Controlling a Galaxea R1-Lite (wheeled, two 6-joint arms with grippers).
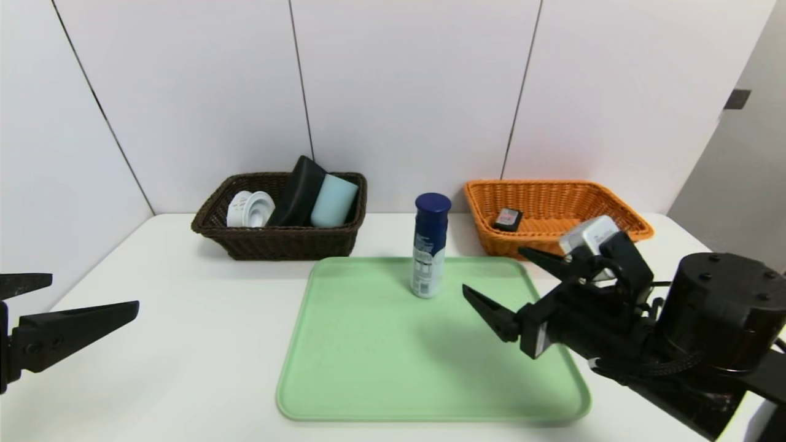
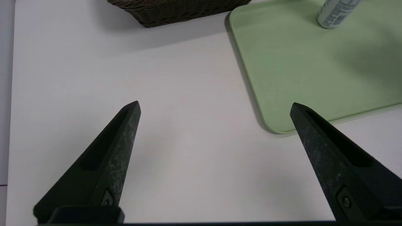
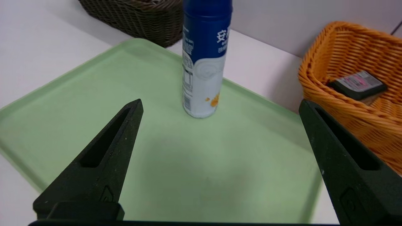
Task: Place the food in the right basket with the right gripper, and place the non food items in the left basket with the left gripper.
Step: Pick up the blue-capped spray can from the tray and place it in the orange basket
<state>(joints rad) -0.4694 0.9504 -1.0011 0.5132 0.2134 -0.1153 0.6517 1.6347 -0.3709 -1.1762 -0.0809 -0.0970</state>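
A blue-and-white bottle (image 1: pixel 430 244) (image 3: pixel 204 59) stands upright at the back of the green tray (image 1: pixel 368 368) (image 3: pixel 94 103). My right gripper (image 1: pixel 500 276) (image 3: pixel 220 105) hovers open over the tray's right side, a short way from the bottle and pointing toward it, with nothing between its fingers. The orange right basket (image 1: pixel 571 202) (image 3: pixel 348 56) holds a small dark packet (image 1: pixel 508 218) (image 3: pixel 358 84). The dark brown left basket (image 1: pixel 245 239) (image 3: pixel 125 15) holds a white tape roll (image 1: pixel 250 209), a black item (image 1: pixel 299 191) and a pale blue one (image 1: pixel 333 201). My left gripper (image 1: pixel 92 294) (image 2: pixel 215 105) is open and empty at the table's left edge.
The tray (image 2: pixel 298 62) lies in the middle of the white table (image 1: pixel 184 319), with both baskets behind it against the white wall. The brown basket's base (image 2: pixel 176 11) and the bottle's foot (image 2: pixel 336 14) show in the left wrist view.
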